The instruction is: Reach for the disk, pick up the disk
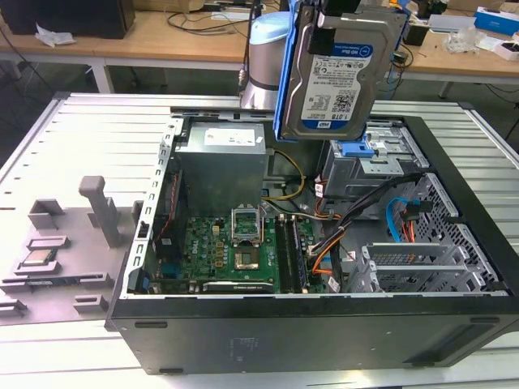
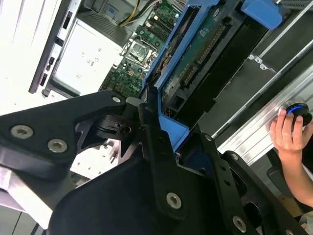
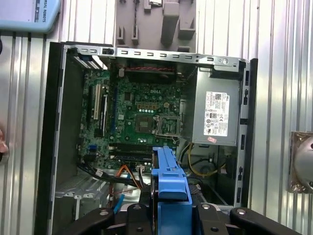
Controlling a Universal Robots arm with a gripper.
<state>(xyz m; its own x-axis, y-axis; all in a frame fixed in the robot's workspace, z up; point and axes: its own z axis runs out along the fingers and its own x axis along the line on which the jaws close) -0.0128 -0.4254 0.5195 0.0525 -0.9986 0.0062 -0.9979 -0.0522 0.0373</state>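
Exterior view: even, bright overhead light w/ soft, short shadows; inside of the computer case (image 1: 243,243) sits darker, esp. its black front panel. Mild glare on the ribbed metal desk (image 1: 89,138) and on the disk (image 1: 340,73) label. Second wrist view: desk surface (image 2: 24,29) blown out to white; black tool (image 2: 161,142) close to lens, soft and dim. First wrist view: flat light, slightly soft focus, desk ribs (image 3: 279,73) bright.

The disk (image 1: 339,69) ran off the exterior view's 12 o'clock edge, so only the tips of the black gripper holding it showed up there. In the second wrist view a person's hand (image 2: 289,133) got cut off around 3 o'clock.
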